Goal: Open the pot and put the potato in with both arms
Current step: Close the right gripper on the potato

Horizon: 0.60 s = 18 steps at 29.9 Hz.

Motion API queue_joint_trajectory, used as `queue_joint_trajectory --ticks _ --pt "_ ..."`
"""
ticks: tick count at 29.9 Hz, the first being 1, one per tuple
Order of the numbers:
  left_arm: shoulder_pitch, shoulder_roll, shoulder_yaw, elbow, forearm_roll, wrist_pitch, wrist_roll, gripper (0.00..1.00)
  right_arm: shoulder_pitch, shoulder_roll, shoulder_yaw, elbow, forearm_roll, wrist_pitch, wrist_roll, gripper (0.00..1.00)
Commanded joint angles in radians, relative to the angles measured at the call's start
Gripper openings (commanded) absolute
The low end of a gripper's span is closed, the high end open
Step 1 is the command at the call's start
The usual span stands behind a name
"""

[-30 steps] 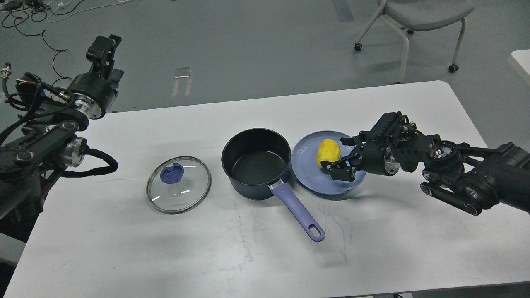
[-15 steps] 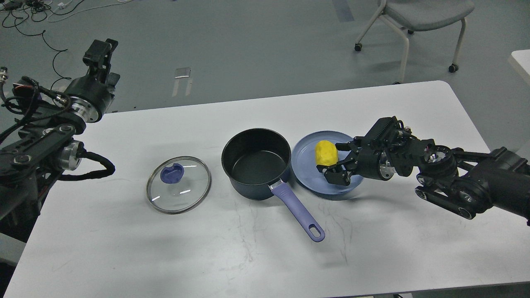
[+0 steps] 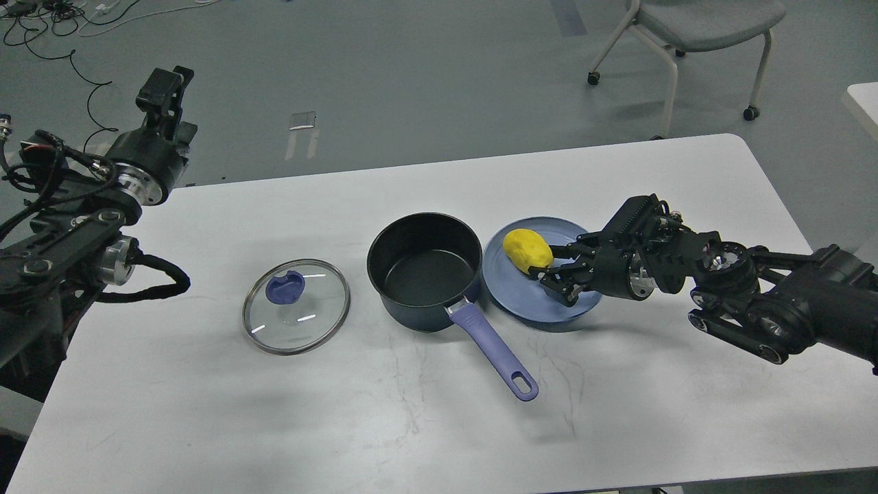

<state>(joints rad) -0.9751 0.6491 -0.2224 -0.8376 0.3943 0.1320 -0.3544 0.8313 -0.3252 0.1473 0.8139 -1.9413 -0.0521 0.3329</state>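
Note:
The dark pot (image 3: 424,269) with a purple handle stands open mid-table. Its glass lid (image 3: 295,306) with a purple knob lies flat on the table to its left. The yellow potato (image 3: 527,250) lies on the left part of the blue plate (image 3: 521,302), right of the pot. My right gripper (image 3: 554,269) is low over the plate, open, with its fingertips at the potato's right end. My left gripper (image 3: 163,86) is raised beyond the table's far-left corner, empty, far from the lid; its fingers are dark and hard to tell apart.
The white table (image 3: 617,412) carries only the pot, lid and plate. A grey wheeled chair (image 3: 693,27) stands on the floor behind the table at the right. Cables (image 3: 68,27) lie on the floor at the far left.
The potato has shifted and rolled left across the plate toward the pot. My right gripper has barely moved, but its fingers are closer together. The left arm has barely moved.

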Motion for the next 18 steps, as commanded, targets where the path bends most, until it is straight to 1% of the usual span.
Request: queue_joint_trajectory --ticks 1,4,10,18 --pt "0.001 0.000 0.000 0.000 0.000 0.000 0.000 0.98 -0.006 0.000 0.000 0.002 0.002 0.000 0.000 0.48" --pt "0.003 0.000 0.001 0.000 0.000 0.000 -0.004 0.98 -0.009 0.002 0.000 0.001 0.002 0.000 -0.002 0.48" --pt "0.009 0.000 0.001 0.000 0.000 0.000 -0.008 0.98 -0.004 0.005 0.000 -0.016 0.002 0.002 -0.012 0.54" --pt "0.010 -0.002 0.001 0.002 0.000 0.000 -0.008 0.98 -0.008 0.005 0.000 -0.016 0.002 0.005 -0.009 0.50"
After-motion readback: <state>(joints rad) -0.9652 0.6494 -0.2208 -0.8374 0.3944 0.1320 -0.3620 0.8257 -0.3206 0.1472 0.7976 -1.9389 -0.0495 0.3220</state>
